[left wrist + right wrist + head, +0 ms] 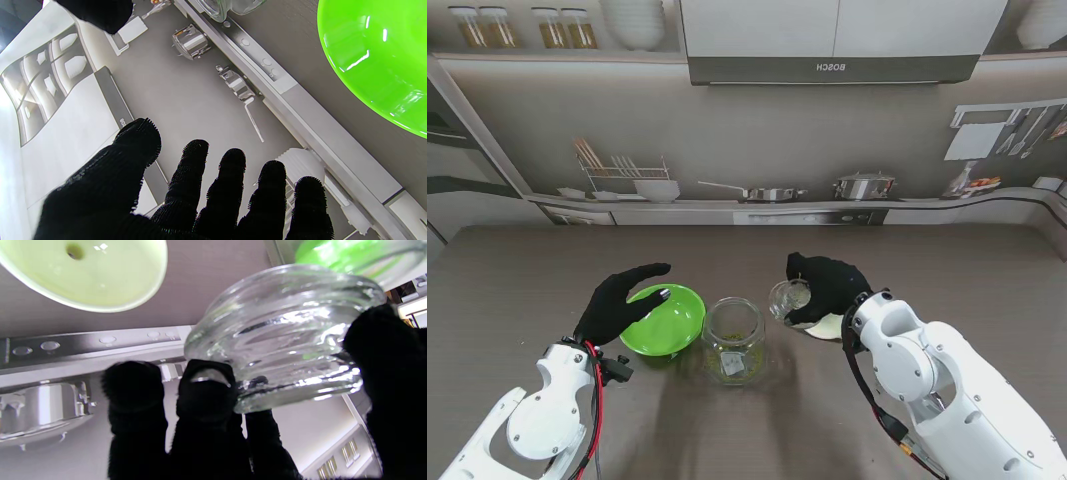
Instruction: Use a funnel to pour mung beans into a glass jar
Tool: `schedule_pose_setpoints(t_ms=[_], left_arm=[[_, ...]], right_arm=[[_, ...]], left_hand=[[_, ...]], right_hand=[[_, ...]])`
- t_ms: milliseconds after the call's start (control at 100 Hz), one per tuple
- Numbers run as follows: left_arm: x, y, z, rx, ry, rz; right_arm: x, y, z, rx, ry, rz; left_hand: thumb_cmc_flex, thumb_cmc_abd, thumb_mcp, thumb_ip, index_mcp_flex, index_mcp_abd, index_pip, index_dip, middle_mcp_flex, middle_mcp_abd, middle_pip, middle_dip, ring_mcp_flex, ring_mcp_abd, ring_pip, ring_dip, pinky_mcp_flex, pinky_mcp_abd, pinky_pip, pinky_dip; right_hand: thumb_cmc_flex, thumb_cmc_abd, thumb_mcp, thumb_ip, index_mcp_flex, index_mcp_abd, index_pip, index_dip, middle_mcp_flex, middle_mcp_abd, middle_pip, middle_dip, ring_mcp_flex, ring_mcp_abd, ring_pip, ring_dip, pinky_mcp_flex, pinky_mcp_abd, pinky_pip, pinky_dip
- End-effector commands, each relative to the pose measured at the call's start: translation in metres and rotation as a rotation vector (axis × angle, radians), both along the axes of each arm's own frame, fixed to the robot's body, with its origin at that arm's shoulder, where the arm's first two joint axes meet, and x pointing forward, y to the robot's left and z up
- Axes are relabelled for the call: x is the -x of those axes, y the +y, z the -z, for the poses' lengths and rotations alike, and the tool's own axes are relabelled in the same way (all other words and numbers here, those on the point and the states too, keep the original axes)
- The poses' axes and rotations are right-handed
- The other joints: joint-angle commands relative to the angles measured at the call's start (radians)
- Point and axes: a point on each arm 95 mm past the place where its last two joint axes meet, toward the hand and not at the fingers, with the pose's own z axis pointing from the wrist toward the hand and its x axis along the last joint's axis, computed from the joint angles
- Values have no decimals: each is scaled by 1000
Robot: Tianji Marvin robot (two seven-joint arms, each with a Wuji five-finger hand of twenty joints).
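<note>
- My left hand (617, 303) hangs over the near-left edge of the green bowl (665, 320), palm facing right, fingers spread and lightly extended. Nothing is held; in the left wrist view the fingertips (196, 151) are apart with only the backdrop behind them. Whether the hand touches the bowl rim I cannot tell.
- The green bowl sits just left of the glass jar (734, 338), touching or nearly so. It looks bare inside as far as I can see. My judgement: it is parked close so a pour across stays short.
- The glass jar stands upright at centre, mouth open. Greenish contents show through its wall, likely mung beans (736, 336), level unclear. No funnel sits in its mouth.
- My right hand (825, 287) is closed around the jar's glass lid (789, 296), lifted off the table just right of the jar. The right wrist view shows fingers (205, 391) on one side and the thumb opposite, clamping the lid. Grip looks firm; glass is slick, so slip is a risk.
- Under that hand lies a pale round piece (83, 273) with a small central hole, flat on the table. Probably the funnel, off the jar.
- Judgement: either pouring is finished, or the funnel must go on first.
</note>
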Motion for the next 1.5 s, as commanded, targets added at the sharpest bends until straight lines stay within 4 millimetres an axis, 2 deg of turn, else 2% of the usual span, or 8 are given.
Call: schedule_pose_setpoints(t_ms=[0, 200, 480, 810, 1490], left_arm=[[0, -2, 0, -1, 12, 14], [0, -1, 0, -3, 14, 16], [1, 1, 0, -2, 13, 9], [2, 3, 0, 1, 11, 3], [2, 5, 0, 1, 11, 3]], right_arm=[[0, 19, -19, -39, -37, -31], [-3, 47, -24, -85, -49, -72], [-7, 75, -10, -106, -29, -123], [-14, 82, 8, -92, 3, -149], [-20, 95, 17, -26, 4, -197]], left_hand=[[18, 34, -17, 21, 7, -14, -4, -3, -5, -2, -11, -6, 11, 3, -26, -11, -20, 1, -30, 2], [19, 36, -19, 21, 6, -15, -4, -3, -5, -3, -11, -5, 12, 4, -26, -11, -22, 0, -32, 2], [21, 37, -20, 22, 11, -12, -3, -2, -4, 1, -11, -6, 12, 5, -26, -11, -22, 0, -32, 1], [20, 40, -21, 22, 18, -12, 0, -1, -3, 0, -11, -6, 13, 4, -26, -11, -22, 0, -32, 1], [21, 42, -25, 22, 17, -12, -1, -1, -5, -1, -12, -6, 9, 6, -28, -11, -26, -1, -33, 1]], right_hand=[[283, 154, 222, 89, 55, -19, 199, 59, 100, -164, 88, -26, 52, -55, 36, 22, 22, -19, 38, -16], [280, 154, 222, 90, 55, -22, 200, 58, 100, -164, 87, -25, 53, -52, 37, 25, 22, -18, 37, -16], [275, 156, 223, 91, 54, -26, 200, 59, 100, -164, 87, -25, 53, -55, 42, 27, 16, -17, 34, -16], [270, 157, 221, 92, 55, -33, 197, 56, 101, -168, 82, -26, 53, -49, 46, 28, 7, -11, 28, -15], [254, 171, 205, 100, 52, -71, 190, 45, 91, -191, 58, -21, 53, -50, 31, 19, -24, -3, 12, -9]])
